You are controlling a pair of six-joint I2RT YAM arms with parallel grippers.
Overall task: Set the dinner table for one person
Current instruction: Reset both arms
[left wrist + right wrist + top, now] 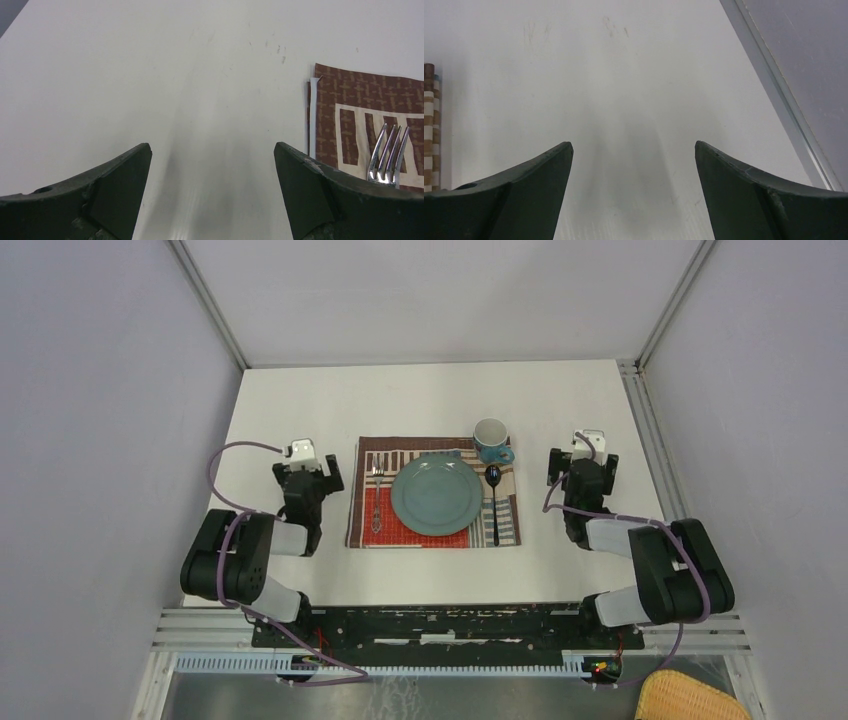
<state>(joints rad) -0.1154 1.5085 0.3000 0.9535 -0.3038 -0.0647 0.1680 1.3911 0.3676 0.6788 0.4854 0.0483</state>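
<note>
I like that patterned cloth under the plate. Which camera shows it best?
The top external view: the whole placemat lies there, under the plate, fork and spoon. The left wrist view catches only one brown corner with the fork's tines; the right wrist view shows just a striped sliver at its left edge.

Top external: fixed high behind the arm bases, angled down and forward, far enough to take in the whole dinner table (300,410). Bases at 6 o'clock, placemat (372,530) central.

Left wrist: low and close over the tabletop, facing forward through the left gripper (212,145). Placemat corner and fork (389,155) tines at 3 o'clock, shared with the top view.

Right wrist: same low, close setting, through the right gripper (634,143). Placemat edge at 9 o'clock, rail (776,85) at 2 o'clock, both shared with the top view.
</note>
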